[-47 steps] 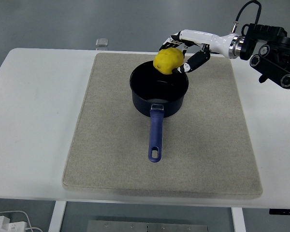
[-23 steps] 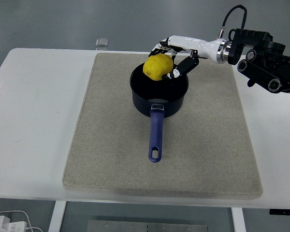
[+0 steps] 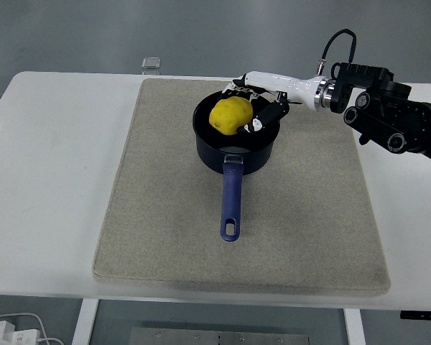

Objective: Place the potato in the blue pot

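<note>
Potato (image 3: 229, 116) hides part of the right hand (image 3: 257, 106), whose fingers curl around it inside the blue pot's (image 3: 235, 149) mouth; contact with the pot floor is unclear. Versus half a second ago, hand and potato sit lower and further left.

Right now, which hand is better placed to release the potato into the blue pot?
The right hand. It already grips the potato directly over the blue pot, inside the rim. No left arm is in view.
</note>
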